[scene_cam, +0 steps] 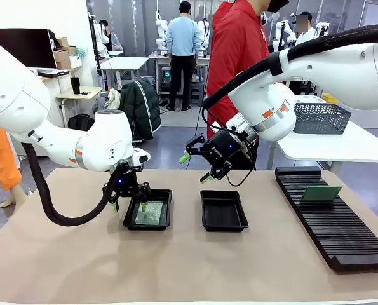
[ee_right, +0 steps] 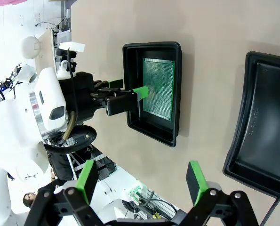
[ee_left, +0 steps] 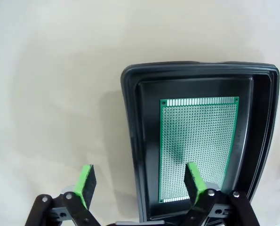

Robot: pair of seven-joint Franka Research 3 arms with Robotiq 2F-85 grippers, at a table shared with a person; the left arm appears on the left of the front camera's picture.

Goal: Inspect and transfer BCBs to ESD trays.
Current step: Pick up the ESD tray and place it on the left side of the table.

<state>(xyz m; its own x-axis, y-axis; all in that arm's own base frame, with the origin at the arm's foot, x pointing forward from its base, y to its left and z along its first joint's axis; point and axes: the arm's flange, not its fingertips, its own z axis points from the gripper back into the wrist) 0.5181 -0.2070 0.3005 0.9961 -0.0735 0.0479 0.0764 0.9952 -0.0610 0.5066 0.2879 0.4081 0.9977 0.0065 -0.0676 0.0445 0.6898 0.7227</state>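
While I watch, left gripper (scene_cam: 129, 204) spread over the tray (scene_cam: 130, 223) holding a BCB (scene_cam: 149, 213), right gripper (scene_cam: 195, 169) spread, empty, raised near the second tray (scene_cam: 223, 210).

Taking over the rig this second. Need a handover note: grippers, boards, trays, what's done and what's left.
Grippers: the left gripper is open and empty, low over the left ESD tray. The right gripper is open and empty, in the air above the right ESD tray.
Things: one BCB lies flat in the left tray. The right tray holds no board. A second BCB stands tilted in the black slotted rack on the robot's right.
Done: one board is in the rack.
Left: inspect the left tray's board and move it, likely into the rack.
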